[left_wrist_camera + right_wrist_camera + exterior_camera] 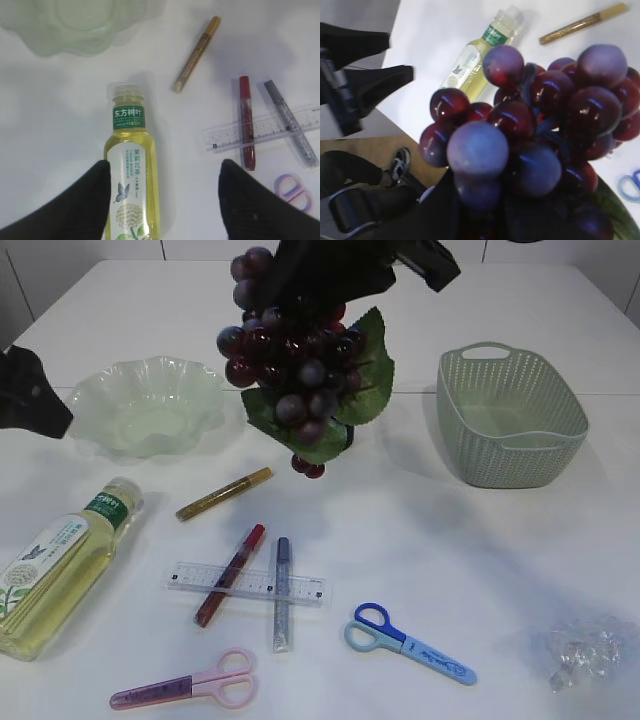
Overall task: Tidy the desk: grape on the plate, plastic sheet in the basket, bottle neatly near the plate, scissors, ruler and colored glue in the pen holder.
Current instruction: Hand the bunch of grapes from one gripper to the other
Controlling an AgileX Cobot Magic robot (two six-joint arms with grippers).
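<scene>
We hold the grape bunch (300, 370) aloft, clamped in the right gripper (330, 280), near the plate (150, 405). We judge it light, lumpy and prone to swinging; grip the stem. The left gripper (165, 200) stands apart over the bottle (131, 165).

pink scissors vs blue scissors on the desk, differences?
The pink scissors have a translucent purple blade cover and lie nearly level, loops to the right. The blue scissors have a light blue printed cover and slant, loops to the upper left. Both lie flat and closed on the white table, untouched.
</scene>
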